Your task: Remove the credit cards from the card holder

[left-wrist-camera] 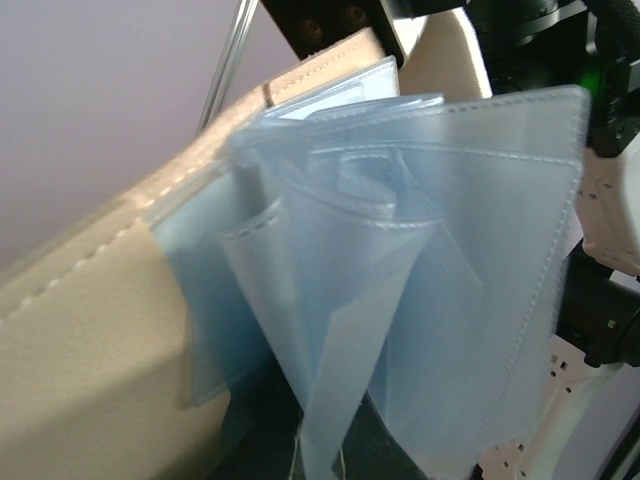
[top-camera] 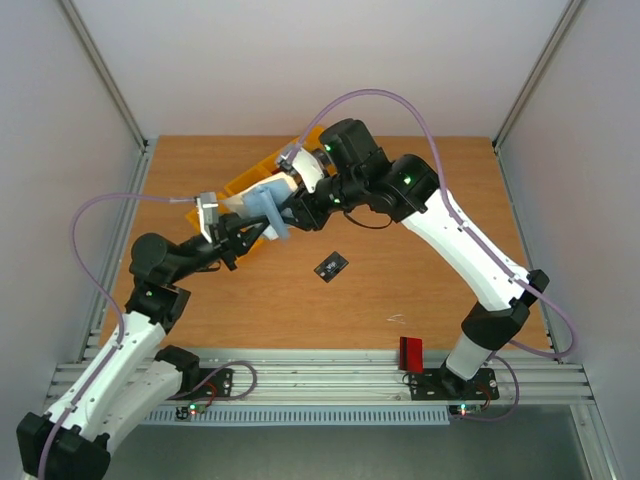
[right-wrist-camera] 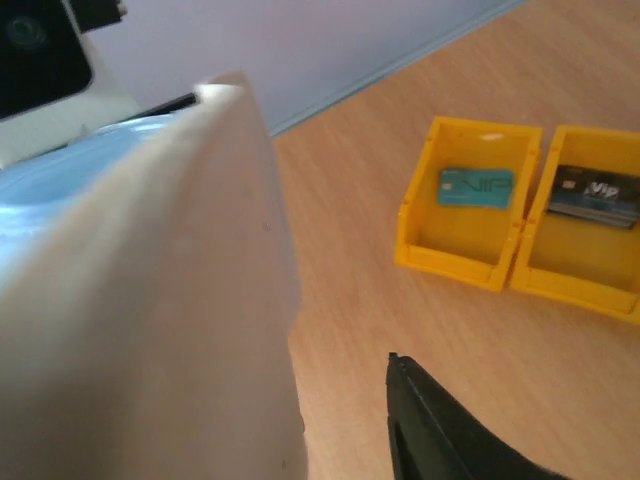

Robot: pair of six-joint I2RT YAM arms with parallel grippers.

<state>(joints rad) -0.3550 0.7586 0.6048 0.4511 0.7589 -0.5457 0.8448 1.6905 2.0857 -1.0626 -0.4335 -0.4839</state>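
Note:
The card holder (top-camera: 248, 206) is held up over the table's left middle, its beige cover (left-wrist-camera: 90, 340) open and its pale blue clear sleeves (left-wrist-camera: 400, 250) fanned out. My left gripper (top-camera: 247, 230) is shut on the holder from below, its fingers partly hidden behind the sleeves in the left wrist view. My right gripper (top-camera: 292, 208) is at the holder's far side. One black finger (right-wrist-camera: 445, 430) stands apart from the cover (right-wrist-camera: 150, 300), with bare table between them. A black credit card (top-camera: 331, 266) lies flat on the table. A red block sits at the near rail.
A row of yellow bins (top-camera: 262, 178) lies behind the holder. In the right wrist view one bin (right-wrist-camera: 470, 210) holds a teal card (right-wrist-camera: 476, 187) and its neighbour holds a black card (right-wrist-camera: 597, 195). Grey walls close in the table's sides.

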